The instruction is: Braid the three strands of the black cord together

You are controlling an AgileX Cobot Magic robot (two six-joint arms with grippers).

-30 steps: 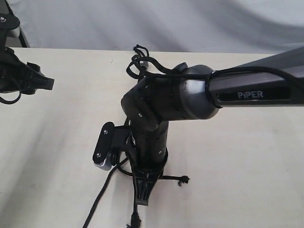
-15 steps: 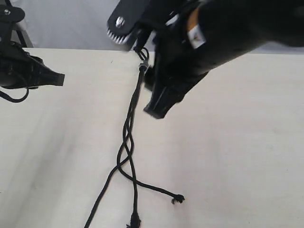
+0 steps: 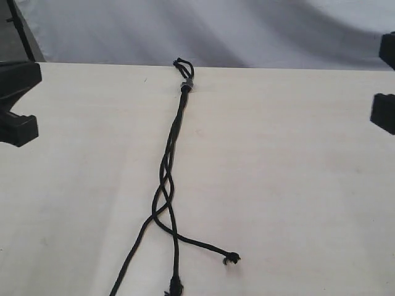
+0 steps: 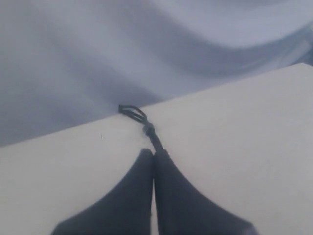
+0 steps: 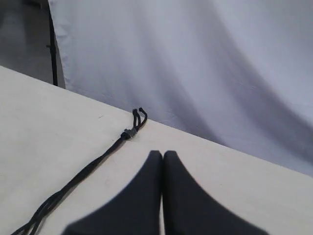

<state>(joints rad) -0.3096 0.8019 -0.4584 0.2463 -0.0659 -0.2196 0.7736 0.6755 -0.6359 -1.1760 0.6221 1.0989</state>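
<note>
Retreating: right arm, over the cord a second ago, now off to the side | right gripper (image 5: pixel 163 152) and left gripper (image 4: pixel 154 152) pressed together, empty | black cord (image 3: pixel 174 128) between them, well apart from both, grey band (image 3: pixel 187 86) ahead of each | three strands (image 3: pixel 166 161) loosely crossed, ends splayed: braid likely unfinished | pale table (image 3: pixel 296 185), grey cloth backdrop (image 3: pixel 247 31)

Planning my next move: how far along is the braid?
Done: a few loose crossings midway along the black cord, below the grey band. In hand: nothing; the left gripper and right gripper sit aside, jaws shut and empty. Left: the three strands splay unbraided at the free end.
</note>
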